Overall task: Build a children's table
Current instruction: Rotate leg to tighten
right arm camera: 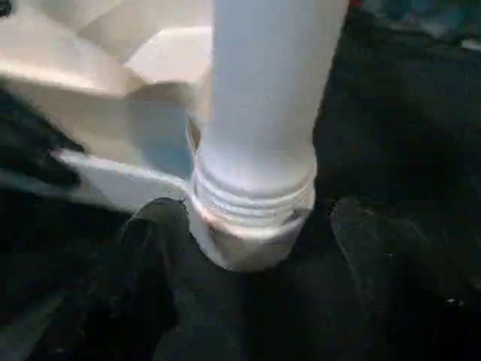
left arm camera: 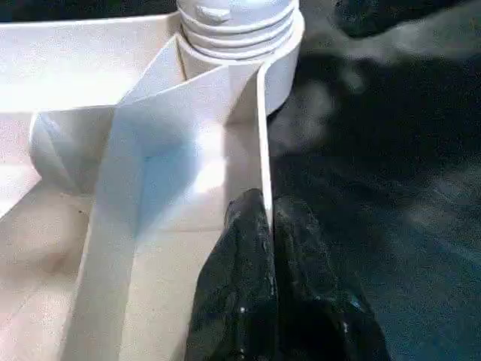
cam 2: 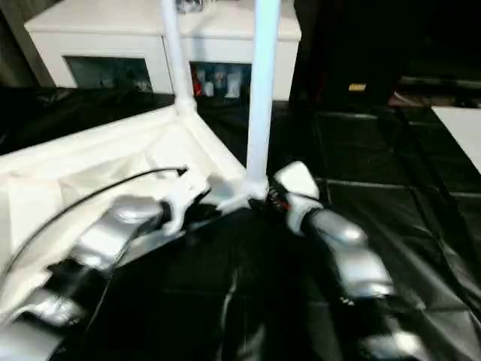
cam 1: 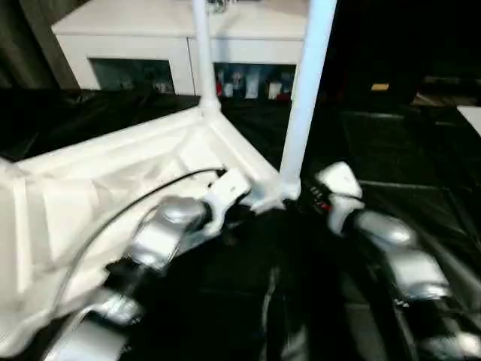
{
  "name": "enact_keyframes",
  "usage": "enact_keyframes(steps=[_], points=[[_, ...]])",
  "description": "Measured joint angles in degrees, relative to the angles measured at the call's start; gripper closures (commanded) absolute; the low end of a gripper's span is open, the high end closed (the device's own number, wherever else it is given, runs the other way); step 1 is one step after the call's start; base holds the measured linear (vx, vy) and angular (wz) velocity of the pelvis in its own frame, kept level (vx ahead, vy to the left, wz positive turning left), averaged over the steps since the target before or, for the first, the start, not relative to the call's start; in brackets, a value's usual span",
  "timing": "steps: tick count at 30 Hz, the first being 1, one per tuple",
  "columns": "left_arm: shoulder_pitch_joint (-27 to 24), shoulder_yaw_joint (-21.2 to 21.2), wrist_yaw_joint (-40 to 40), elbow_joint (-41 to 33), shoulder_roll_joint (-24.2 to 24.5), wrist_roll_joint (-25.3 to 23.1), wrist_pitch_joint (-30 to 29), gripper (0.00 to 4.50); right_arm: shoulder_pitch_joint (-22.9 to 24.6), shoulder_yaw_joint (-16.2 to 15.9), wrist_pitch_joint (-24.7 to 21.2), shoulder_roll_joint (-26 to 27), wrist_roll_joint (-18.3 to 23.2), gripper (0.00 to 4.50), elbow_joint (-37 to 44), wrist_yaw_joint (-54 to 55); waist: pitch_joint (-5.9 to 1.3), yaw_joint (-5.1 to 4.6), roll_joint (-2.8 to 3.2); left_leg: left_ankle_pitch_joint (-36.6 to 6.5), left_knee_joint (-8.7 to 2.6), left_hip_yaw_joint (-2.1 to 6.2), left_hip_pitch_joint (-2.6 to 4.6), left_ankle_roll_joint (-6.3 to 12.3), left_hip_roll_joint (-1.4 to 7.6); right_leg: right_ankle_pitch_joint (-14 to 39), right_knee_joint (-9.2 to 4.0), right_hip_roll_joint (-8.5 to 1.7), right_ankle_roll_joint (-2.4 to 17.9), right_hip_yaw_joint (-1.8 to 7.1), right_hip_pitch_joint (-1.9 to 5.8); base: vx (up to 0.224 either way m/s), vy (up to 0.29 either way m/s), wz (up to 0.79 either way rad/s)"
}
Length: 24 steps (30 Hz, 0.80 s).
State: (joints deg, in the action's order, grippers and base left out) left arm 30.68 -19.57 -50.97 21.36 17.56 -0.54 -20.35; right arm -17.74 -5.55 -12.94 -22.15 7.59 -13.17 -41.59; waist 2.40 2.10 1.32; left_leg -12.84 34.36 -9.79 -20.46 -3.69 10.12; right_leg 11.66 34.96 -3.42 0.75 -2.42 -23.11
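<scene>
The children's table lies upside down on the black floor. Its white ribbed tabletop [cam 1: 113,173] has two white legs standing upright in corner sockets, a near leg [cam 1: 304,98] and a far leg [cam 1: 201,53]. My left gripper [left arm camera: 267,218] is shut on the tabletop's thin rim wall, just beside the near corner socket [left arm camera: 282,68]. My right gripper [right arm camera: 259,244] is open around the threaded base of the near leg [right arm camera: 263,113]. One dark finger [right arm camera: 150,263] stands on each side of the leg, apart from it.
A white cabinet [cam 1: 150,37] with glass doors stands behind the tabletop. Black matting [cam 1: 391,150] covers the floor to the right. A flat white board [cam 2: 462,128] lies at the far right edge. A black cable [cam 1: 135,199] runs over my left forearm.
</scene>
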Motion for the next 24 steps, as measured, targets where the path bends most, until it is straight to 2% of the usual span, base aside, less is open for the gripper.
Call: enact_keyframes(steps=[5, 14, 18, 24], points=[[-2.0, -2.3, -9.6, -4.1, 4.8, 2.1, 0.0, 4.50, 2.2, -1.0, 0.1, -3.2, 3.4, 1.06, 1.9, -8.8, 0.01, 0.55, 0.01, 0.1, 0.08, -0.07, 0.33, -0.06, 0.06, 0.0, 0.06, -0.03, 0.0, 0.00, 0.13, 0.000, 0.000, 0.00], [-2.5, -3.2, -12.7, -5.4, 5.7, 2.9, 0.0, 4.50, 2.6, -3.8, 2.2, -4.7, 3.0, 1.06, 1.9, -12.8, 0.02, 0.94, 0.01, 0.2, 0.13, -0.21, 0.31, 0.04, 0.04, -0.1, 0.04, -0.12, 0.1, 0.05, 0.24, 0.000, 0.000, 0.00], [-2.5, -3.2, -13.0, -5.6, 6.0, 3.0, 0.0, 4.50, 2.5, -3.7, 2.2, -4.6, 3.2, 1.49, 1.6, -12.9, 0.02, 0.94, 0.01, 0.2, 0.12, -0.20, 0.28, 0.04, 0.09, -0.1, 0.05, -0.09, 0.1, 0.01, 0.21, 0.000, 0.000, 0.00], [-2.5, -3.2, -13.3, -5.6, 6.1, 3.0, 0.0, 4.50, 2.5, -3.6, 2.3, -4.6, 3.4, 1.77, 1.3, -13.3, 0.02, 0.94, 0.01, 0.2, 0.13, -0.20, 0.29, 0.05, 0.09, -0.1, 0.05, -0.09, 0.1, 0.02, 0.22, 0.000, 0.000, 0.00]])
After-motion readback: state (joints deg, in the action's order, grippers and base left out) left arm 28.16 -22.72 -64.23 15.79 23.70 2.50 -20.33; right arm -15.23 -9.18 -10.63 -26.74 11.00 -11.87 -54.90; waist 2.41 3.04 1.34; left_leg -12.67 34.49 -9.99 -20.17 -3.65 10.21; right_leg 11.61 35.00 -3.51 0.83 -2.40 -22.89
